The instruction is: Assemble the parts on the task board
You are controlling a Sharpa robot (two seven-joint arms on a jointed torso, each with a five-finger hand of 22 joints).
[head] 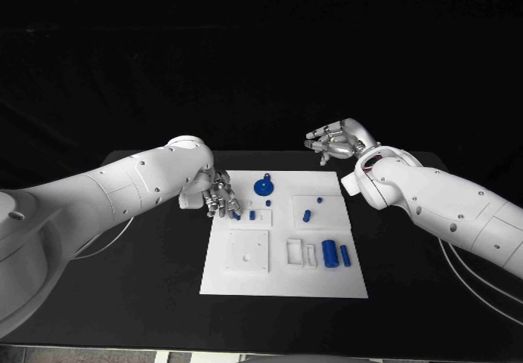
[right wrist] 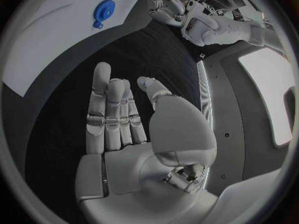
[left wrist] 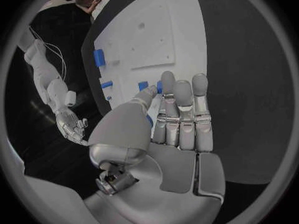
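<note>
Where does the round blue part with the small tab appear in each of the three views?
Head view: round blue part lies near the task board's far edge, beside the left hand.
Left wrist view: I cannot pick it out.
Right wrist view: on the white board, beyond the right hand.
Shared landmark: the task board.

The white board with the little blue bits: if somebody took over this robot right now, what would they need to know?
Left hand: almost closed, most likely holding something, fingers over the task board's left edge beside two small blue parts.
Right hand: open, raised over the black table beyond the board's far right corner.
On the board: round blue part at the far end, two small blue pieces mid-right, two blue cylinders near right.
Done: cannot tell. Left: only the left hand seems to hold a part yet.
</note>
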